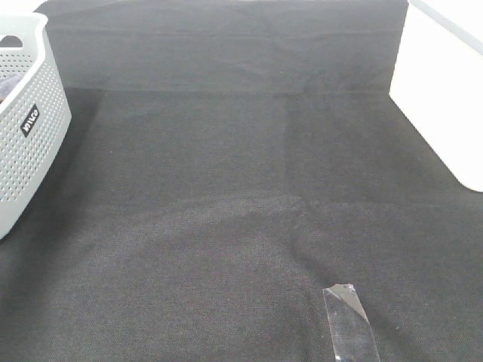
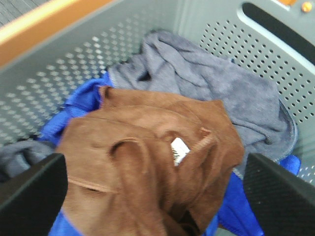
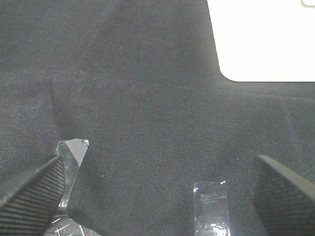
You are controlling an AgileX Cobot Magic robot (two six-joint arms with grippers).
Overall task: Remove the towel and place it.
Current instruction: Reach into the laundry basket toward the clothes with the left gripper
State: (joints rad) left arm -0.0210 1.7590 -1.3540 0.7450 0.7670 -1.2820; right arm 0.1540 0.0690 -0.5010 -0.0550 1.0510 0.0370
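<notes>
Left gripper (image 2: 156, 196), jaws spread wide, just above one brown towel (image 2: 147, 142) in one grey basket (image 2: 221, 39).
One black table cloth (image 1: 241, 188); basket at its left edge; towel crumpled atop one grey cloth (image 2: 211, 83) and one blue cloth (image 2: 83, 98); right gripper (image 3: 157, 196) likewise open over two clear tape strips (image 3: 210, 209); one white tag (image 2: 179, 150).
</notes>
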